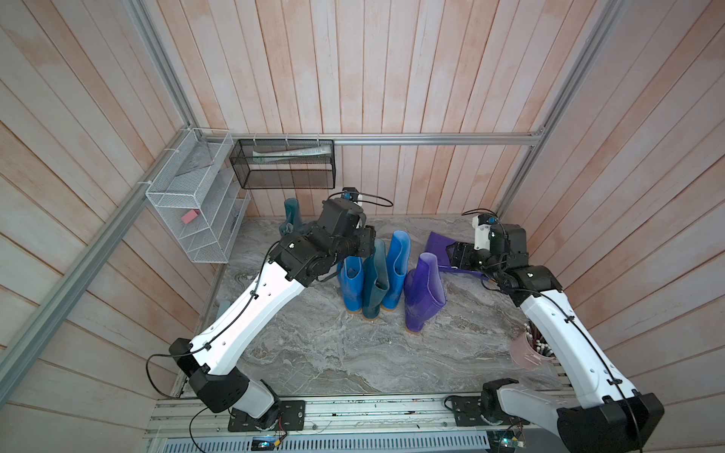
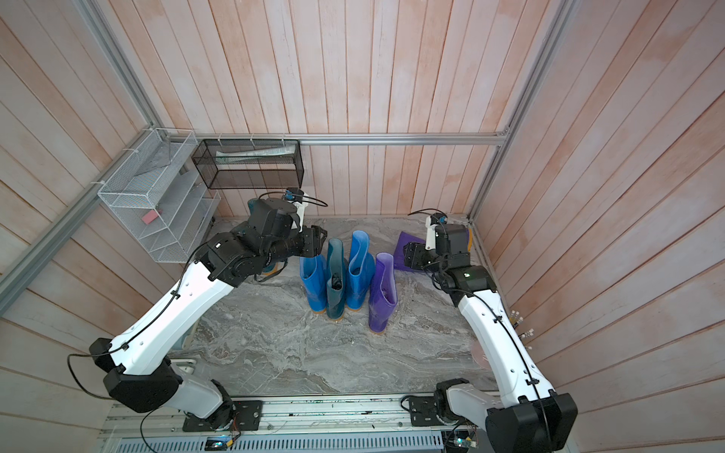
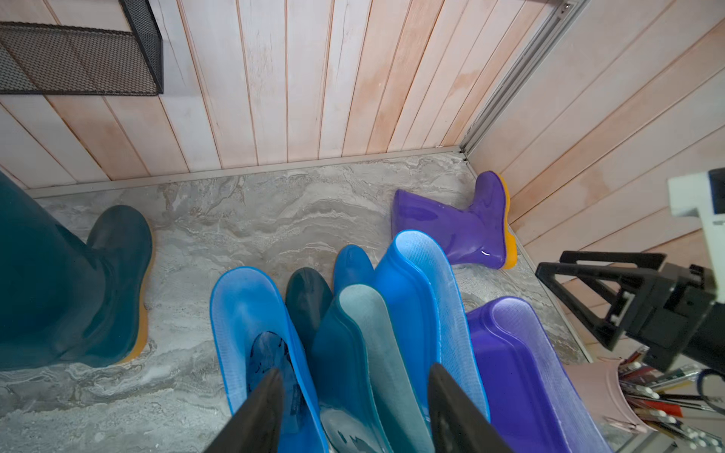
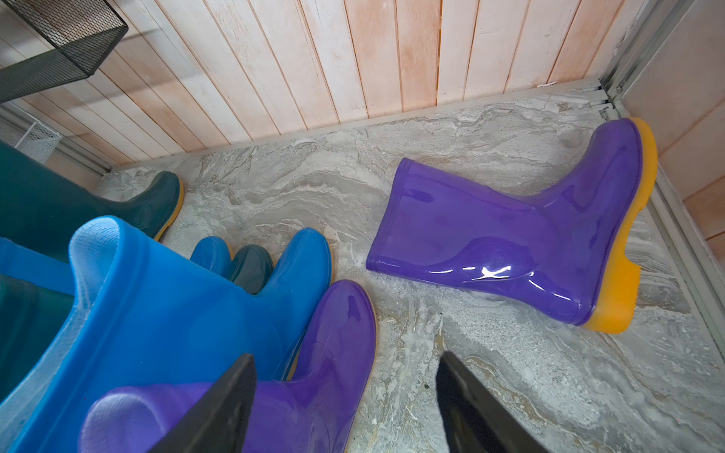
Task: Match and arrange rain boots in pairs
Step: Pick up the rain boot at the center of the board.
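Rain boots [image 1: 376, 282] cluster in the middle of the floor [image 1: 314, 353]; the fallen purple boot [image 4: 510, 243] lies by its far right corner. Glossy rubber, I judge light, floppy and slick (I'd pinch one cuff wall). My left gripper [image 3: 355, 370] and right gripper [image 4: 345, 355] both gape, empty.

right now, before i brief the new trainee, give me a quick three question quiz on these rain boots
1. True or false: the purple glossy rubber boot by the side wall lies on its side.
2. Which stands between the two bright blue rubber boots? a) purple boot b) dark teal boot c) nothing
3. Fill in: ___ boots stand upright.
Key: 1 true; 2 b; 3 five
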`<state>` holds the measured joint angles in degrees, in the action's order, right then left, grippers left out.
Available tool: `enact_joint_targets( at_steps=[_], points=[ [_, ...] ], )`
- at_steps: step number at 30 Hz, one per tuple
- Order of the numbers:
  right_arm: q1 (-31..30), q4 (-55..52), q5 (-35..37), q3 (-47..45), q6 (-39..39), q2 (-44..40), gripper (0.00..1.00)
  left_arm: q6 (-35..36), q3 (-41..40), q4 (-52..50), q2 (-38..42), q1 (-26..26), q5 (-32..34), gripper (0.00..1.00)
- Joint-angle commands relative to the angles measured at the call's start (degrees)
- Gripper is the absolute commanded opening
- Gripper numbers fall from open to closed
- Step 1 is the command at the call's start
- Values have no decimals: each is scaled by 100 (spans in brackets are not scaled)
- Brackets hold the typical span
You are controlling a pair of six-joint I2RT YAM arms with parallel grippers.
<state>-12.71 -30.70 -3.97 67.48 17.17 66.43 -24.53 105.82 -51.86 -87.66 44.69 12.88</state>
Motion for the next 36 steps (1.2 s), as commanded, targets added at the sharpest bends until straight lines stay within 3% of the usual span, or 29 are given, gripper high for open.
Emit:
enact_joint_targets(
  at_steps=[1, 9, 23, 28, 30, 34, 36],
  points=[
    [-30, -172, 13, -32, 31, -99, 75, -400, 7, -241, -206, 346, 392, 60],
    [-30, -193, 22, -99, 36, -164, 75, -763, -13, -586, -634, 556, 625, 59],
    [-30, -173, 89, -183, 28, -183, 76, -571, -13, -674, -1123, 593, 557, 57],
    [-30, -156, 89, -209, 22, -187, 76, -503, -12, -703, -1342, 594, 549, 45],
    [-34, -147, 96, -218, 23, -185, 76, -491, -9, -686, -1384, 593, 589, 35],
    [-30, -146, 105, -227, 23, -201, 76, -466, -9, -693, -1387, 598, 680, 1],
    [-34, -143, 115, -236, 23, -203, 76, -460, -9, -705, -1349, 594, 705, 0]
  ],
)
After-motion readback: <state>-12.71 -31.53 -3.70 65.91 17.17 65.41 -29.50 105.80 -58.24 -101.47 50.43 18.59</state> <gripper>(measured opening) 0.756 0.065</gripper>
